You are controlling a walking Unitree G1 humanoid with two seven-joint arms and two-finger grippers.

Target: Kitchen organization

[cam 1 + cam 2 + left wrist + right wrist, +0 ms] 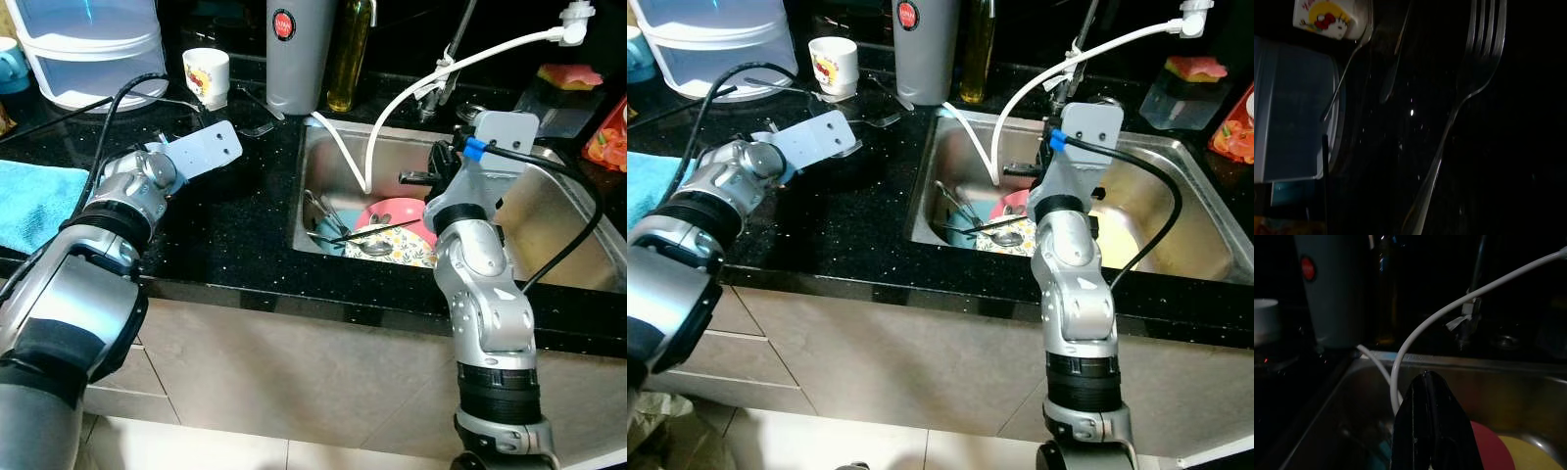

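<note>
Fingers [1432,426] of the right gripper [1431,382] are pressed together above the sink [549,211]; left gripper's cannot be told. No writing is legible. Fork [1459,103] lies flat on the counter [235,225], tines toward the sink. Sink contains plates [397,227] and cutlery [338,227].

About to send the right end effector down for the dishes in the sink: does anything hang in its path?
Yes. The white hose droops into the sink just ahead of the right end effector, whose fingers are shut. Below lie the pink plate and cutlery.
</note>
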